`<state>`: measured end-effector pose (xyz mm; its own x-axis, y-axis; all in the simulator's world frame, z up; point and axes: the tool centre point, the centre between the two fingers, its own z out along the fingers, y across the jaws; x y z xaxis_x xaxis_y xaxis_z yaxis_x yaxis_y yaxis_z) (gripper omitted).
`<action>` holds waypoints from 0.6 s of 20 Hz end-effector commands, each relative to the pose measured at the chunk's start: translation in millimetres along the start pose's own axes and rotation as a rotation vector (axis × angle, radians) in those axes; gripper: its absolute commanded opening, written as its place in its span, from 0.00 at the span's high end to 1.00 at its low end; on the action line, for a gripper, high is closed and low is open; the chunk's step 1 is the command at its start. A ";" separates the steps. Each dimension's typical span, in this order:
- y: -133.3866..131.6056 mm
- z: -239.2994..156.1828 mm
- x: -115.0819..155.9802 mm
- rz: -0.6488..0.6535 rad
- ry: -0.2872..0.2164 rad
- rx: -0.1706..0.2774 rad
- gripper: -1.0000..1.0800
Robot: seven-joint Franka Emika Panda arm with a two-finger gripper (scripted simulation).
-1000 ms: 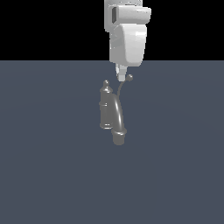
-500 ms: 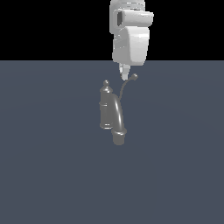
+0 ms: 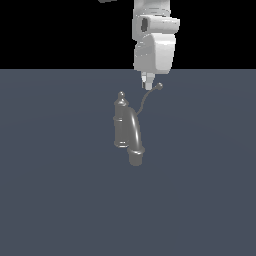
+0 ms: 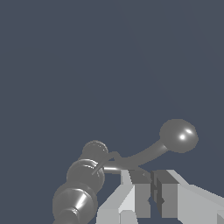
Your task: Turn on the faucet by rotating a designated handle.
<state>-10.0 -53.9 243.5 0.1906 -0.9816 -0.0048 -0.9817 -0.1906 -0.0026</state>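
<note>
The small grey faucet [image 3: 121, 126] stands upright with a knob on top, and its thick arched spout [image 3: 135, 136] curves toward the camera. The thin curved handle [image 3: 146, 100] rises from the body to a ball tip [image 3: 159, 86]. My gripper [image 3: 148, 85] hangs from above, its fingertips right beside the ball tip on the exterior view's left. In the wrist view the gripper [image 4: 152, 177] is shut with nothing between its fingers [image 4: 131, 192]. The handle [image 4: 146, 154] and its ball tip [image 4: 178, 135] lie just beyond the fingertips, with the faucet [image 4: 81, 188] beside them.
The faucet stands on a flat dark blue-grey floor [image 3: 60, 190] that spreads in every direction. Above it is the white hand of the arm [image 3: 154, 50] against a black background.
My gripper has shifted toward the exterior view's right, and the handle's ball tip has swung the same way with it. The faucet body and spout have stayed in place.
</note>
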 end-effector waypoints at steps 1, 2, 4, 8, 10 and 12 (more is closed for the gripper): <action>-0.6 1.2 23.8 0.031 0.004 -0.001 1.00; -2.5 1.3 26.5 0.032 0.004 -0.001 1.00; -6.4 1.4 31.9 0.033 0.004 -0.002 1.00; -14.0 1.5 42.5 0.037 0.005 -0.002 1.00; -17.7 1.6 47.7 0.039 0.005 -0.002 1.00; -24.9 -0.1 17.3 -0.007 -0.006 0.001 1.00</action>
<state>17.5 -65.7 243.5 0.1983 -0.9801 -0.0094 -0.9801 -0.1983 -0.0030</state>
